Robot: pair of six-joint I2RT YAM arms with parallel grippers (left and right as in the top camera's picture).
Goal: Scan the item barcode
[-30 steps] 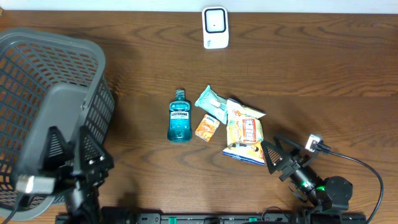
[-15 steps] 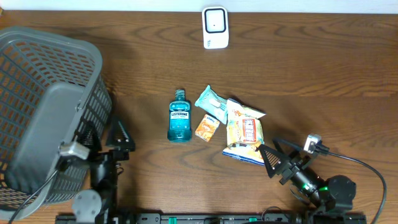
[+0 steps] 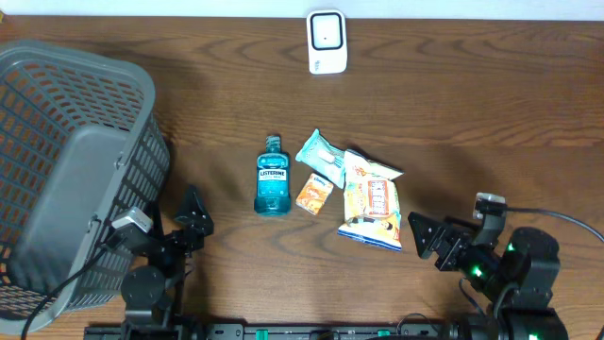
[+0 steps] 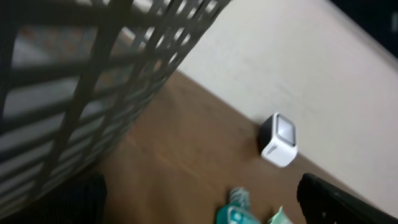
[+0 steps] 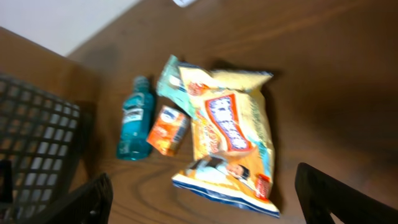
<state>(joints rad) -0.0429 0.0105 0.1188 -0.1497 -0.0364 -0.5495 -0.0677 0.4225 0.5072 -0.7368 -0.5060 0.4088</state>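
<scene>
The white barcode scanner (image 3: 327, 42) stands at the table's far edge; the left wrist view catches it too (image 4: 280, 140). Mid-table lie a blue mouthwash bottle (image 3: 272, 179), a teal packet (image 3: 321, 153), a small orange box (image 3: 313, 194) and a yellow snack bag (image 3: 371, 201). My right gripper (image 3: 425, 236) hovers open just right of the bag's near end, with nothing between its fingers; its wrist view looks down on the bag (image 5: 233, 137). Low at the front, left of the bottle, my left gripper (image 3: 193, 222) is open and empty.
A large grey mesh basket (image 3: 66, 170) fills the left side and lies close to my left arm; it shows in the left wrist view (image 4: 74, 74). Bare wood stretches between the items and the scanner and on the right.
My left arm has swung out from over the basket, rightward to the table's front. The right gripper is still close to the snack bag.
</scene>
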